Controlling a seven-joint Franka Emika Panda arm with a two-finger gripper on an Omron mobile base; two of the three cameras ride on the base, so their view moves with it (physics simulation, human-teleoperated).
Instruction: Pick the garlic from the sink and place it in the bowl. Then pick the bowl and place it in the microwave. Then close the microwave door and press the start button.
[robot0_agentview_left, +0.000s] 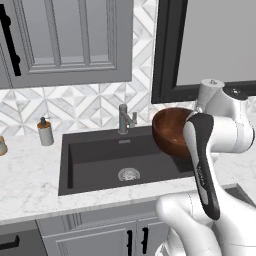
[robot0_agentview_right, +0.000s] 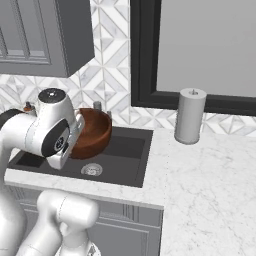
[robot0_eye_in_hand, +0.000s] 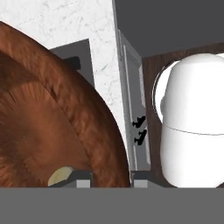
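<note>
The bowl (robot0_agentview_left: 169, 132) is held tilted above the sink (robot0_agentview_left: 95, 162), its rim clenched by the gripper (robot0_eye_in_hand: 111, 178). The garlic (robot0_eye_in_hand: 61, 176) is seen inside it.

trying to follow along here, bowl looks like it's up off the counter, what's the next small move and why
Probably carry the bowl on toward the microwave, keeping it level. The gripper pinches its rim, the bowl hangs lifted above the sink, and the garlic already sits inside, so tilting could spill it.

Grey cabinets (robot0_agentview_left: 70, 40), geometric tile backsplash (robot0_agentview_left: 75, 107), marble counter (robot0_agentview_right: 210, 175), poss. window (robot0_agentview_right: 200, 45)
</note>
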